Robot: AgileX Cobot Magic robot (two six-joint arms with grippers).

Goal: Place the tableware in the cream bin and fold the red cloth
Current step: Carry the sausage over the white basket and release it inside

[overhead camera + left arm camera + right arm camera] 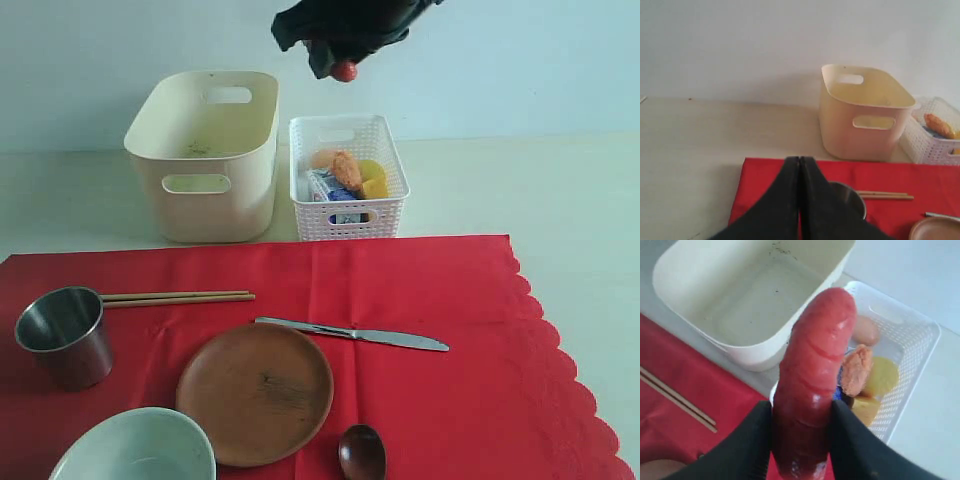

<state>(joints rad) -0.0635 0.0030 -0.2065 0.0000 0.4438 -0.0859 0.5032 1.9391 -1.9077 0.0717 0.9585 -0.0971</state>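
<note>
My right gripper (345, 55) hangs high above the white basket, shut on a red sausage (815, 375) whose tip shows below it (345, 71). The left gripper (800, 162) is shut and empty high up in front of the left part of the red cloth (450, 300), well away from the steel cup (65, 335); the exterior view does not show it. On the cloth lie the chopsticks (180, 297), brown plate (255, 392), knife (360, 334), dark spoon (362, 452) and pale green bowl (135, 447). The cream bin (205, 160) stands behind the cloth with nothing in it.
A white lattice basket (348, 215) to the right of the cream bin holds a milk carton, an egg and yellow and orange foods. Bare pale table lies to the right of the cloth's scalloped edge and behind the bins, up to a wall.
</note>
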